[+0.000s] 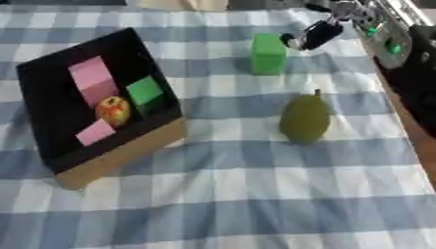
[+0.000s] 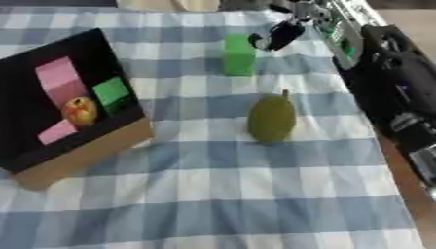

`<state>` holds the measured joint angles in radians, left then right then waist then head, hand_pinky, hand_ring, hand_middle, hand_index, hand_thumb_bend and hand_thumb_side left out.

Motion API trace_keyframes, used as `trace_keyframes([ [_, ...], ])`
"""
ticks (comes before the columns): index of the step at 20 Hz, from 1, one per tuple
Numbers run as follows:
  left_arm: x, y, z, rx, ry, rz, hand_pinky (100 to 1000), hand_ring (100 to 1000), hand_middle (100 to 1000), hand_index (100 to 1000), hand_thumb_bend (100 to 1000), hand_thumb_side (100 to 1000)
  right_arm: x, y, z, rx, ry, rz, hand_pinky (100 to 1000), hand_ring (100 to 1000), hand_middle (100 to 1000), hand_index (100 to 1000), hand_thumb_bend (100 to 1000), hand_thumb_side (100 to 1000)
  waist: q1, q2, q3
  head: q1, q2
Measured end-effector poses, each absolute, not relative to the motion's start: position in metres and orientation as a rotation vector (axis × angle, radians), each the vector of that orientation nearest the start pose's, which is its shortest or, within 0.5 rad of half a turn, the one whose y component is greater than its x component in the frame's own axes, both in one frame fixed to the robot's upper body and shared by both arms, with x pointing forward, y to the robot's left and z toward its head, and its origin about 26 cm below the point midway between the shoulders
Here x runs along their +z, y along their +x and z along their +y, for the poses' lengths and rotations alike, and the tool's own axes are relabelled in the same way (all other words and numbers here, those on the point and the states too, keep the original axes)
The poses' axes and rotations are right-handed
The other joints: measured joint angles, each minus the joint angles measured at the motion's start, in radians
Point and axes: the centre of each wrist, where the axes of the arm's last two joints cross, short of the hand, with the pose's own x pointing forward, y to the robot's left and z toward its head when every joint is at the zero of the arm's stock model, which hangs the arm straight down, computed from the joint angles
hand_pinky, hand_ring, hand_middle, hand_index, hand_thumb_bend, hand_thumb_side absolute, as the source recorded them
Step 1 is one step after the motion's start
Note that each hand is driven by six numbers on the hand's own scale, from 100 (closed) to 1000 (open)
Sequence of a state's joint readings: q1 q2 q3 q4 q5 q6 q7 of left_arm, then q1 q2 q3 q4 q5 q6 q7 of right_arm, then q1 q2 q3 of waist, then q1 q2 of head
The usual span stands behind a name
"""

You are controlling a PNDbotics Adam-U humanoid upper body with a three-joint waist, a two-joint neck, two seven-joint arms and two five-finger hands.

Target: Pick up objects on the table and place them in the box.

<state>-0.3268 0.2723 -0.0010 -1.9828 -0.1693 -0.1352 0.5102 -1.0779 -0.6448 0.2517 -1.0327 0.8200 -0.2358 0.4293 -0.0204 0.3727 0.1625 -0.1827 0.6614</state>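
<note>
Nearest the camera lies a wide bare stretch of the blue-and-white checked tablecloth (image 1: 238, 209), unoccupied across the whole lower part of both views. At left stands the box (image 1: 119, 155), black inside with a tan cardboard front wall, set askew so that one corner points toward the viewer; its left edge runs close to the picture's left border. Inside it lie a tall pink block (image 1: 92, 80), a small green cube (image 1: 145, 91) just right of it, a red-and-yellow apple (image 1: 113, 110) below and touching or nearly touching the pink block, and a flat pink piece (image 1: 94, 132) near the front wall. Open cloth separates the box from the pear (image 1: 305, 119), an olive-green fruit standing upright with its stem up, well apart from the box and from the table's right edge. Behind the pear, with a clear gap between them, stands a green block (image 1: 267, 53), upright on the cloth. Just right of this block hangs the right hand (image 1: 313, 35), dark fingers pointing down and left, close beside the block's upper right corner; whether they touch it, and whether they are curled or straight, cannot be told. The silver and black right arm (image 2: 345, 34) descends from the upper right corner, over the table's right edge (image 1: 417, 141), where brown wood shows beyond the cloth.
</note>
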Motion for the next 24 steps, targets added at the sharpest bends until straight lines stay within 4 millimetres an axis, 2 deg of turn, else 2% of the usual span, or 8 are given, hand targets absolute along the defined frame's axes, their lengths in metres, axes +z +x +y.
trace_keyframes([
  [6,0.2,0.305,0.249,0.174,0.503,-2.496,786,787,705,811,388,753,0.308,0.469,-0.3,1.623,-1.077,-1.464,947,947,907,978,155,359,0.0,0.0,0.0,0.003,-0.007],
  [9,0.2,0.305,0.25,0.169,0.506,-2.495,786,787,706,811,387,754,0.314,0.47,-0.297,1.634,-1.05,-1.469,947,947,905,980,101,420,0.0,0.0,-0.003,0.006,-0.008],
  [13,0.2,0.304,0.251,0.16,0.515,-2.49,786,788,706,811,387,755,0.322,0.472,-0.295,1.658,-0.983,-1.454,948,949,907,982,100,461,0.0,0.0,-0.009,0.012,-0.008],
  [17,0.199,0.304,0.254,0.147,0.534,-2.483,786,788,707,811,386,754,0.328,0.472,-0.295,1.684,-0.93,-1.428,948,950,909,983,110,449,-0.001,0.0,-0.019,0.02,-0.008],
  [22,0.198,0.303,0.255,0.145,0.54,-2.477,786,789,708,811,385,755,0.326,0.473,-0.294,1.733,-0.88,-1.399,952,960,916,985,143,478,-0.001,0.0,-0.027,0.027,-0.004],
  [23,0.197,0.303,0.255,0.145,0.541,-2.475,786,789,708,811,385,755,0.324,0.474,-0.293,1.747,-0.87,-1.39,955,964,915,986,255,422,-0.002,0.0,-0.027,0.027,-0.003],
  [24,0.197,0.303,0.255,0.144,0.541,-2.475,786,789,708,811,385,754,0.323,0.474,-0.293,1.763,-0.857,-1.378,957,965,920,987,162,470,-0.003,0.0,-0.027,0.027,-0.003],
])
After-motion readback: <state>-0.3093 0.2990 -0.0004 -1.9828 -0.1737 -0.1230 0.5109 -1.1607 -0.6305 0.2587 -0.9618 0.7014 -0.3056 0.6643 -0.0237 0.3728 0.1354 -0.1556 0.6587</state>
